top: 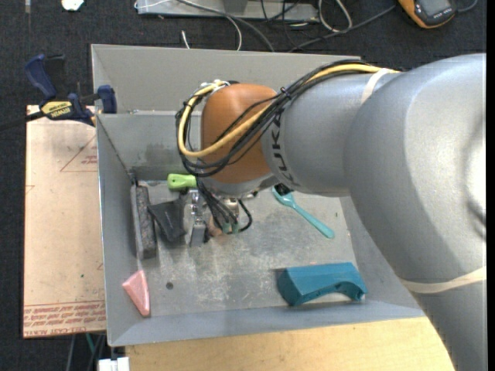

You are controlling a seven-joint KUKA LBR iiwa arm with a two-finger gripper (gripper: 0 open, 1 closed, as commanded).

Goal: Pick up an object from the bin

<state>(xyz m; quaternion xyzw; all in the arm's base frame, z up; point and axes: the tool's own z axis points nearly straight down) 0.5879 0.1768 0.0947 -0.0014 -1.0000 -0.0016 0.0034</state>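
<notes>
Grey metal bin point(224, 277), with a handful of loose things spread over its floor. The arm point(387, 137) reaches in from the right, and its orange wrist cover point(236, 134), looped with yellow and black cables, hangs over the left half of the bin. Below the cover, the pincer point(199, 221) is down near the floor. It cannot be told whether it is spread or pressed together, and nothing can be seen pinched in it.

Just to its left lies a dark grey wedge-shaped piece point(166, 222), the nearest thing to it. Beside that wedge, along the left wall, is a long grey bar point(143, 222). A small bright green piece point(181, 181) lies just above the pincer. A teal spoon point(305, 213) lies to the right, partly under the arm. A teal blue block point(321, 283) rests near the front wall, and a pink wedge point(137, 291) sits in the front left corner.
</notes>
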